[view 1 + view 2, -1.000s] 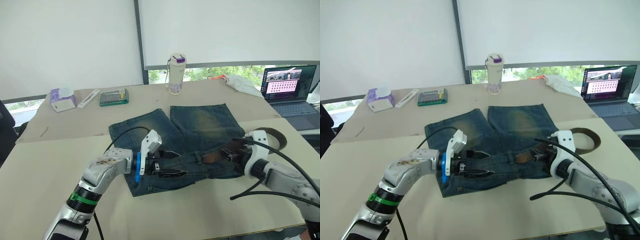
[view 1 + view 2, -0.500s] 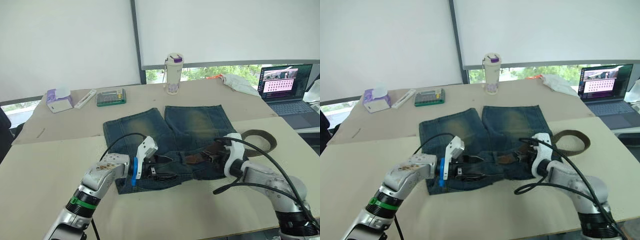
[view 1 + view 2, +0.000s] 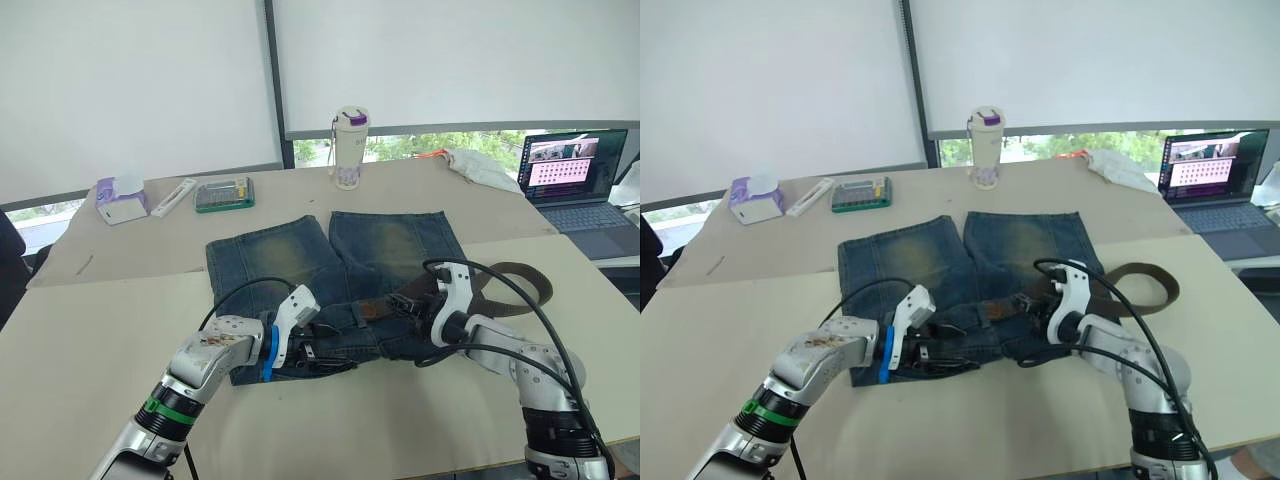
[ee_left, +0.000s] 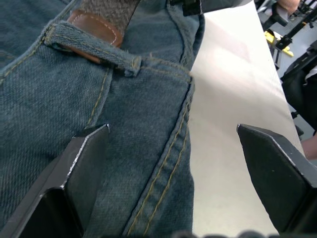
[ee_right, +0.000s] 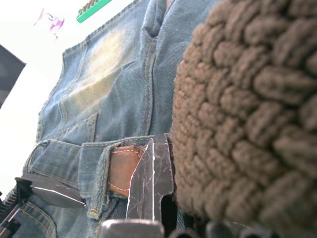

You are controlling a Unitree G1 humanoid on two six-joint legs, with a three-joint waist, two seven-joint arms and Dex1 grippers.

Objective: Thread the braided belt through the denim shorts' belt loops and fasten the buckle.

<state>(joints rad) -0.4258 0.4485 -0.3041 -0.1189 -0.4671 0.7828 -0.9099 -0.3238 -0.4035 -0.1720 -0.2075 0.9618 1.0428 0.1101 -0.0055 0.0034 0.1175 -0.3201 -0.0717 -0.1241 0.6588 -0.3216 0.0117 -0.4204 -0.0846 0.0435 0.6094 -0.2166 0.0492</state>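
The braided belt [image 3: 505,270] is lying along the denim shorts [image 3: 330,270] waistband, its reddish tip entering a belt loop [image 4: 94,43] ahead of the spread left gripper [image 3: 318,348], while the right gripper [image 3: 415,305] is pinching the strap to feed it.

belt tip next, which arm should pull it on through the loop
Left. Its open claw sits on the denim shorts right beside the belt loop where the braided belt tip pokes out. The right claw is shut on the belt farther back, feeding it.
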